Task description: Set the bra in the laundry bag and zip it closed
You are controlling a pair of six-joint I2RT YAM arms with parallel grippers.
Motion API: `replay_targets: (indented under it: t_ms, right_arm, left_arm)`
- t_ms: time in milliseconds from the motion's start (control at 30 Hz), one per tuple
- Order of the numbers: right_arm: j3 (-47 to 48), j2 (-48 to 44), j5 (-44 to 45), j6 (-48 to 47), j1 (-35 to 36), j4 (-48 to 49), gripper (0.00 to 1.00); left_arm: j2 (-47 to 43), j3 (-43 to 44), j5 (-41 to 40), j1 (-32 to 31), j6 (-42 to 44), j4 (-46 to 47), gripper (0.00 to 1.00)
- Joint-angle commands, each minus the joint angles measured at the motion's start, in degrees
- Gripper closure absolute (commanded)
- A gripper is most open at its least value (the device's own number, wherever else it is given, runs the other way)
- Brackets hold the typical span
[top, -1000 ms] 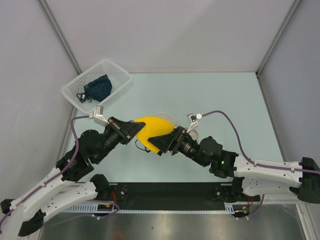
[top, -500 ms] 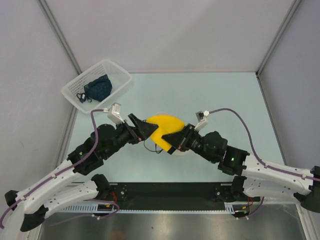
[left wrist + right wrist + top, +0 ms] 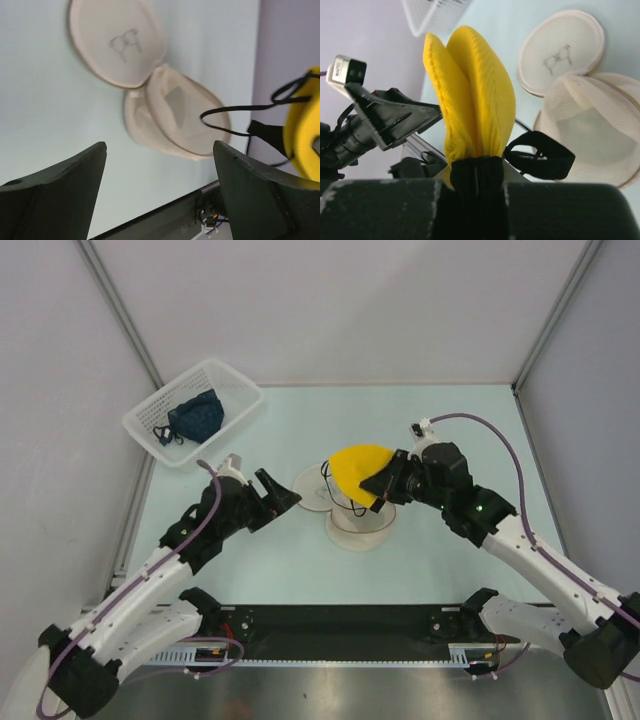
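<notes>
The yellow bra (image 3: 356,466) hangs folded above the laundry bag (image 3: 360,527), with my right gripper (image 3: 385,481) shut on its black edge. In the right wrist view the bra (image 3: 475,95) stands up from the right gripper (image 3: 477,172), a black strap loop (image 3: 540,155) dangling beside it. The bag (image 3: 592,135) lies open, its round lid (image 3: 562,50) flipped back flat. My left gripper (image 3: 285,498) is open and holds nothing, left of the lid (image 3: 313,488). In the left wrist view the left gripper (image 3: 160,150) faces the bag (image 3: 177,117), the lid (image 3: 117,42) and the bra (image 3: 302,132).
A white slatted basket (image 3: 232,388) stands at the back left with a dark blue garment (image 3: 195,415) inside. Grey walls close in the left, back and right sides. The black base rail (image 3: 340,625) runs along the near edge.
The left gripper has opened, let go of the bra and moved lower. The right gripper has shut on the bra and carried it right and farther back, over the bag.
</notes>
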Motion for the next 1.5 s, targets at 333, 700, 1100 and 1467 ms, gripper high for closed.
replay_targets:
  t_ms: [333,700,1100,1467]
  right_arm:
    - [4.91,10.53,-3.94,-10.73,-1.70,-10.30,1.00]
    - [8.42,12.46,2.74,-12.66,-1.70,-12.40,1.00]
    - [10.45,13.69,6.87,-14.69,-1.61,-14.61,1.00]
    - [8.34,13.60,13.99,-15.04,2.60,-18.03,1.00]
  left_arm:
    - [27.92,-1.94,4.56,4.45,-10.45,17.47,0.07]
    - [41.48,2.01,3.59,4.98,-12.39,23.37,0.18]
    - [46.67,4.47,1.13,4.98,-6.60,28.11,0.64]
    - [30.79,5.09,-5.72,-0.02,5.27,28.47,1.00]
